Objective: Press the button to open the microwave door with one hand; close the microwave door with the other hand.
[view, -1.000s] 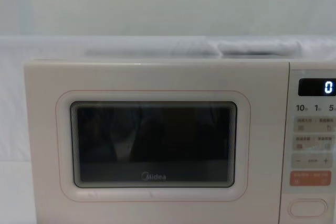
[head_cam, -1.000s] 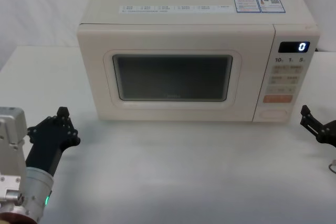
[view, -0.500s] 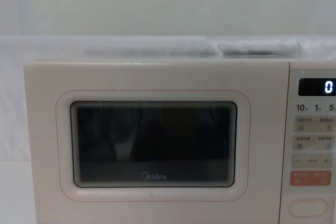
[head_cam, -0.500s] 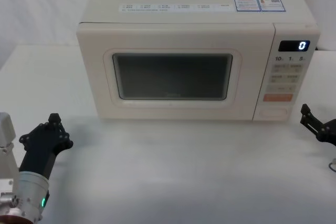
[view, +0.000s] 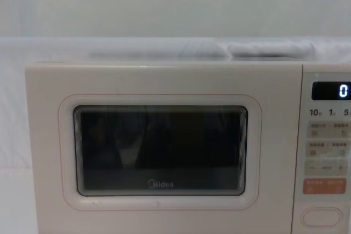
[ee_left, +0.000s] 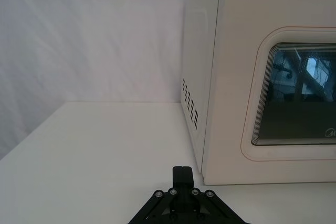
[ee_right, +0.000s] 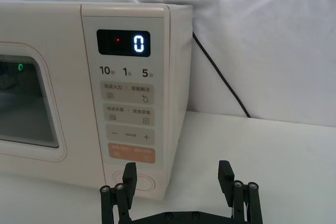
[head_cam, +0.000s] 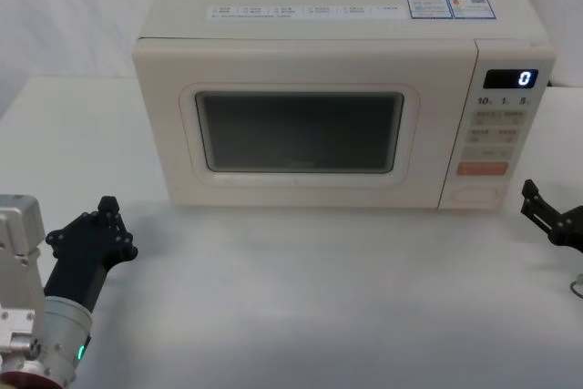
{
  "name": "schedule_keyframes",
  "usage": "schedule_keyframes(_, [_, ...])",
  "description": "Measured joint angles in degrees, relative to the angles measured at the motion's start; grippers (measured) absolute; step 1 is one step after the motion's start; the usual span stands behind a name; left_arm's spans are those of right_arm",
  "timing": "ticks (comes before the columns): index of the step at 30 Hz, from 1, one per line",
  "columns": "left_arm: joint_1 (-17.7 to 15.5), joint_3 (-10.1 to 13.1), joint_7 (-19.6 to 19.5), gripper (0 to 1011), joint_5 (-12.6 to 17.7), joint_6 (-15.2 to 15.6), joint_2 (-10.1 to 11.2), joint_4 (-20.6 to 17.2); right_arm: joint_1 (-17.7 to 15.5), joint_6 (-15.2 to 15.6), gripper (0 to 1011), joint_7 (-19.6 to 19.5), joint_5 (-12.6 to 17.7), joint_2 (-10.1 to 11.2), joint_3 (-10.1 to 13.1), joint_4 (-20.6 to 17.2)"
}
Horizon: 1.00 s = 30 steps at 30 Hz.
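The microwave door (head_cam: 301, 129) is shut, the button (head_cam: 477, 197) at the panel's bottom right. The right tool (ee_right: 177, 178) hovers near and right of it, fingers spread wide, empty. The left tool (head_cam: 94, 234), pinched together and empty, hangs over the desk (head_cam: 310, 298) near-left of the door.

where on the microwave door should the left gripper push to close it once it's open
On the door, push the free edge beside the control panel, coming from the front. No handle shows and the hinge looks to be on the left, so that edge should swing easiest. The left gripper waits low at front left.
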Motion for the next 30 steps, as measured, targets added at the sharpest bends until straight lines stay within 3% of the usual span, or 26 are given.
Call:
schedule_keyframes(7, [-0.01, -0.04, 0.15, 26, -0.22, 0.00, -0.05, -0.08, 0.00, 0.00, 1002, 0.00, 0.00, 0.00, 0.00, 0.00])
schedule_keyframes(16, [-0.01, -0.07, 0.26, 246, -0.42, 0.00, -0.09, -0.13, 0.00, 0.00, 1002, 0.00, 0.00, 0.00, 0.00, 0.00])
schedule_keyframes(24, [-0.01, -0.12, 0.30, 544, -0.52, 0.02, -0.13, -0.18, 0.00, 0.00, 1002, 0.00, 0.00, 0.00, 0.00, 0.00])
schedule_keyframes(30, [-0.01, -0.12, 0.33, 713, -0.55, 0.04, -0.13, -0.20, 0.00, 0.00, 1002, 0.00, 0.00, 0.00, 0.00, 0.00])
